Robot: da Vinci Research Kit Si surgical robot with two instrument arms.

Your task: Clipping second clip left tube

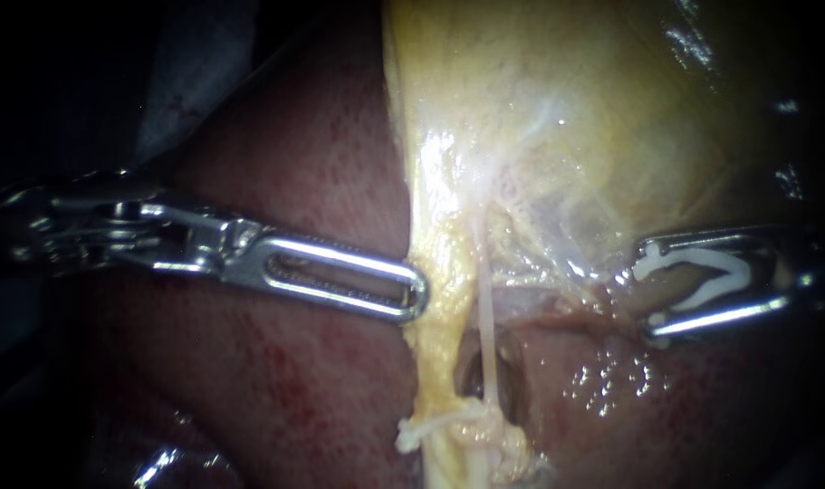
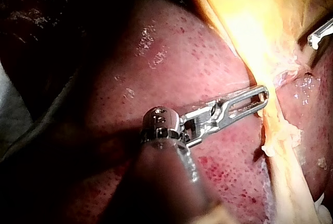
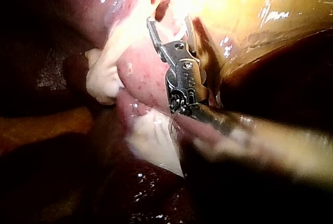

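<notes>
Resting my left instrument [image 1: 418, 294], jaws pressed together, against the yellow tissue band [image 1: 435, 344] on the left, I am probably baring the thin pale tube [image 1: 487, 340] just right of it. My right instrument [image 1: 648, 295] is hovering well to the right, jaws spread yet carrying a white clip [image 1: 715, 282], not yet astride the tube.

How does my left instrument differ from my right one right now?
The left instrument has long slotted jaws shut on the yellow tissue; the right instrument holds a white clip between jaws standing apart. The left reaches the tissue beside the thin tube; the right is short of it. Both are shiny metal.
</notes>
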